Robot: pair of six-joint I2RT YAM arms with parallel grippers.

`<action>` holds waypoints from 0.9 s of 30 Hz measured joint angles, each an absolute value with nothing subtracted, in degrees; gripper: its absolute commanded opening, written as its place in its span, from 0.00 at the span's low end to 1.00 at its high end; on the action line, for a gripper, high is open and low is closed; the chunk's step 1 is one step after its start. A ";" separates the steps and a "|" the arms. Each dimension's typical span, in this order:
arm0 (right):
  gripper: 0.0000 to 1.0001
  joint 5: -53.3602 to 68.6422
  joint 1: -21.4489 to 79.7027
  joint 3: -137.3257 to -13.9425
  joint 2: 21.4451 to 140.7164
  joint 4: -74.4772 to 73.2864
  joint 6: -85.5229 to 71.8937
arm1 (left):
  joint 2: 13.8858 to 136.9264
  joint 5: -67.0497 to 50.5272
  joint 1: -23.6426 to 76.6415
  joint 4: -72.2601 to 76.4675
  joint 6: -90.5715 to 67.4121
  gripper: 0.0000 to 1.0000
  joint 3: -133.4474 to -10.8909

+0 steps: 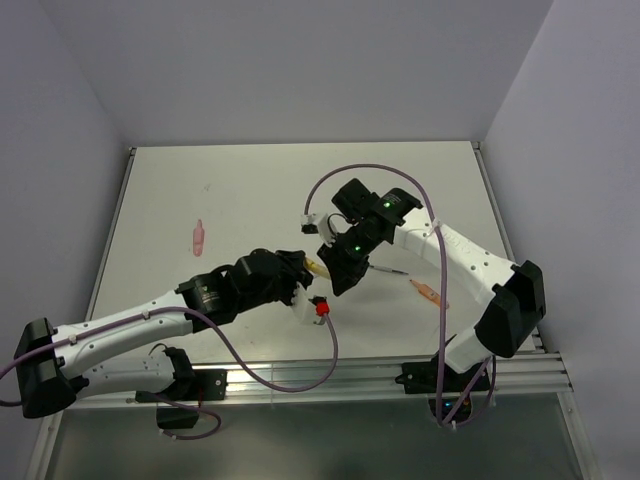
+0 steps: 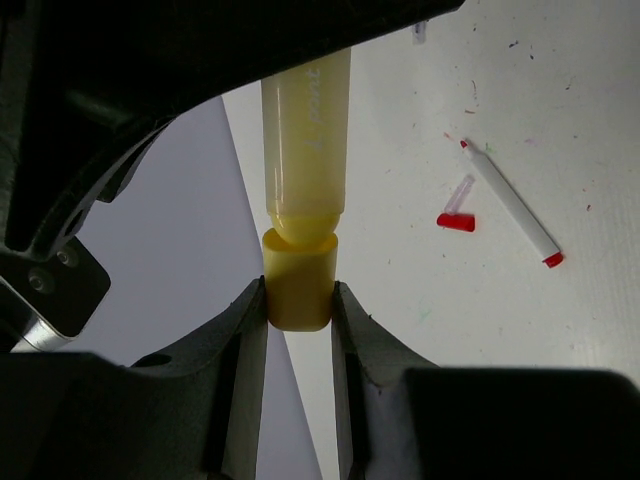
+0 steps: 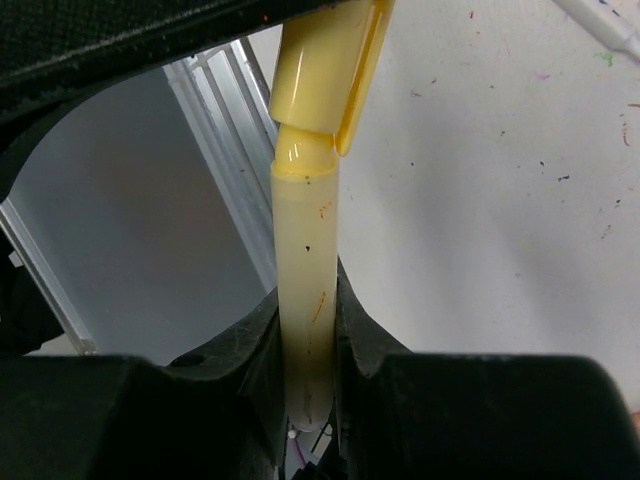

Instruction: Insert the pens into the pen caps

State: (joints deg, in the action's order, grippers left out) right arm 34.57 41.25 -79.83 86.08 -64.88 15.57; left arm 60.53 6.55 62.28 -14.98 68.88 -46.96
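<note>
Left gripper (image 2: pixel 300 300) pinches the yellow cap (image 2: pixel 300 285), right gripper (image 3: pixel 308 330) pinches the yellow pen (image 3: pixel 305 250), end to end over the table (image 1: pixel 250 190) centre so the tip lines up. Looks partly seated, probably needs 1 more push.

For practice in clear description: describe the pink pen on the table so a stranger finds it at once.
On the white table, look at the left half, beyond the left arm. The pink pen lies there alone; the orange pen lies on the right.
</note>
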 measured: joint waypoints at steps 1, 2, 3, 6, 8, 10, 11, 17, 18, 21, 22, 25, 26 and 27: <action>0.00 34.33 41.39 -79.92 86.46 -64.95 15.31 | 60.75 7.09 62.48 -15.05 68.62 0.00 -46.96; 0.00 34.22 41.47 -79.99 86.85 -64.97 14.94 | 60.97 7.66 62.63 -15.16 68.31 0.00 -46.96; 0.00 34.13 41.52 -80.23 87.31 -65.01 14.55 | 61.10 8.19 62.83 -15.33 68.05 0.00 -46.96; 0.00 34.20 41.54 -81.06 88.03 -64.69 13.61 | 61.17 9.69 63.51 -15.46 67.48 0.00 -46.96; 0.00 34.30 41.54 -81.19 88.03 -64.49 12.82 | 61.17 10.94 64.01 -15.27 66.76 0.00 -46.96; 0.00 34.35 41.56 -81.36 88.03 -64.03 11.90 | 61.17 12.14 64.47 -14.81 66.39 0.00 -46.96; 0.00 34.39 41.56 -81.43 88.03 -63.68 11.31 | 61.17 12.67 64.66 -14.52 66.32 0.00 -46.96; 0.00 35.00 41.74 -81.73 88.09 -63.02 10.33 | 60.20 15.57 66.02 -11.92 67.75 0.00 -45.08; 0.00 35.09 41.95 -81.73 88.20 -63.05 10.37 | 59.75 16.05 66.37 -11.14 68.25 0.00 -44.23; 0.00 34.63 42.94 -81.36 88.40 -62.50 10.44 | 58.96 18.48 67.68 -9.26 70.04 0.05 -42.19; 0.00 34.44 43.20 -80.79 88.27 -61.82 10.44 | 58.96 19.25 68.01 -8.78 70.63 0.09 -41.87; 0.00 34.17 43.38 -77.47 86.76 -57.78 10.41 | 58.98 20.62 68.53 -7.77 72.14 0.18 -40.82; 0.00 34.00 43.46 -76.29 86.00 -56.40 10.41 | 58.98 20.88 68.71 -7.51 72.53 0.20 -40.60; 0.00 33.76 43.55 -75.26 85.14 -55.24 10.35 | 58.96 21.02 68.86 -7.18 72.99 0.23 -40.49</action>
